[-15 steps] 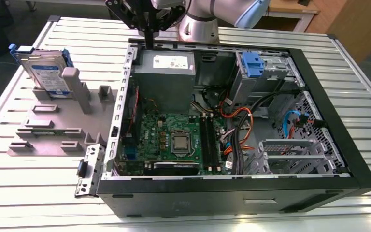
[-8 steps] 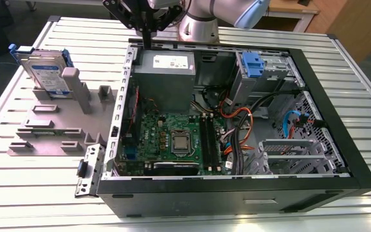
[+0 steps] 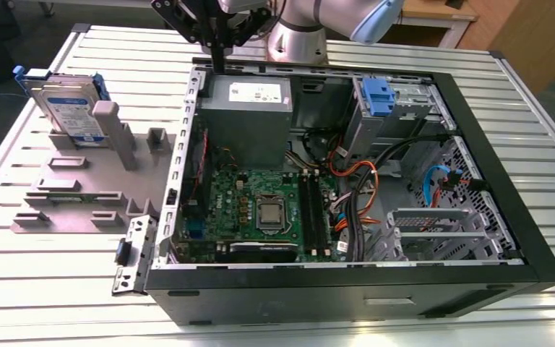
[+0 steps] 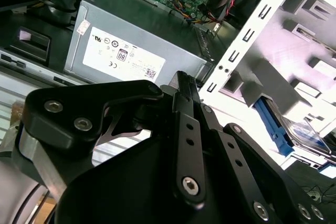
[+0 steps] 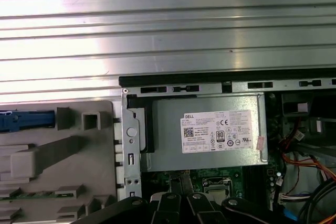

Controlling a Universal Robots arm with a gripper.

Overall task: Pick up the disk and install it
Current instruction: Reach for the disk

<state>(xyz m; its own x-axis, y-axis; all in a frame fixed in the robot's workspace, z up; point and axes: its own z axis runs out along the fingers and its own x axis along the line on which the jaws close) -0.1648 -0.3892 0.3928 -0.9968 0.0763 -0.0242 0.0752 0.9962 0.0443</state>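
Note:
The disk [image 3: 67, 108] stands upright on its edge in a grey fixture [image 3: 75, 188] at the exterior view's left, silver with a blue-and-white label and a blue frame. In the second wrist view the disk [image 4: 302, 132] shows beside the grey fixture blocks, and in the first wrist view its blue edge [image 5: 26, 120] shows. My gripper [image 3: 220, 65] hangs over the back wall of the open computer case [image 3: 355, 289], to the exterior view's right of the disk and well apart from it. Its fingers [image 4: 184, 108] are shut together with nothing held.
A grey power supply [image 3: 246, 101] with a white sticker lies just below the gripper inside the case. A drive bay with a blue clip [image 3: 379, 97] sits at the case's back right, with cables and the motherboard [image 3: 258, 210] below. All rests on a ribbed metal table [image 3: 27, 289].

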